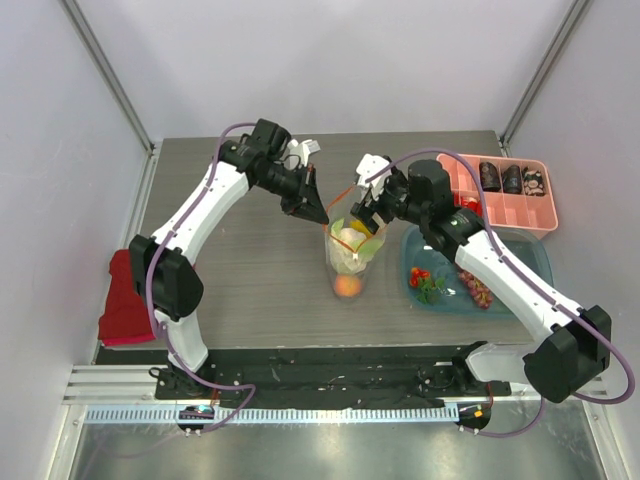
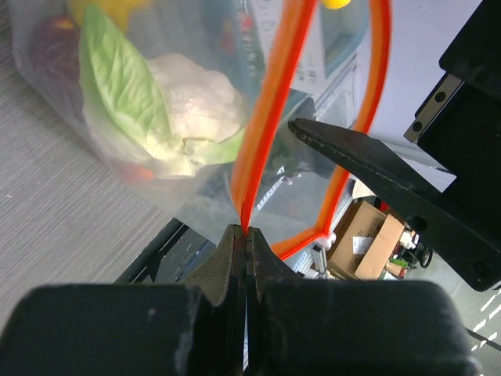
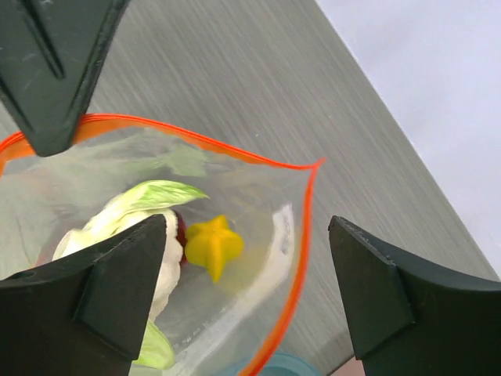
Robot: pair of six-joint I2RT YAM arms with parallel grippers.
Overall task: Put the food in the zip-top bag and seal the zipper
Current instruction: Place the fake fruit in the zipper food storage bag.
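Zip-top bag [image 1: 352,262] stands upright near the middle of the grey, fine-grained table [image 1: 250,280], a clear crinkly pouch with its mouth open upward and toy food heaped inside. To its right lies a shallow blue tray [image 1: 530,262] holding red strawberries [image 1: 420,277] and a knobbly purple bunch of grapes [image 1: 478,288], and behind that tray sits a pink compartment tray [image 1: 500,205]. A folded red cloth [image 1: 125,300] hangs off the table's left edge. The left claw [image 2: 246,235], dark and wedge-shaped, is pressed together on the bag's rim, pinching the zipper [image 2: 266,117], a thin glossy orange-red strip that loops round the mouth. The right claw [image 3: 249,227] is spread wide just above the opening, gripping nothing. Inside the bag, the cauliflower [image 2: 125,94] shows ribbed pale-green leaves round a bumpy whitish heart; a smooth round orange [image 1: 347,286] lies at the bottom; the yellow starfruit [image 3: 213,247], small and five-pointed, rests beside the cauliflower near the top
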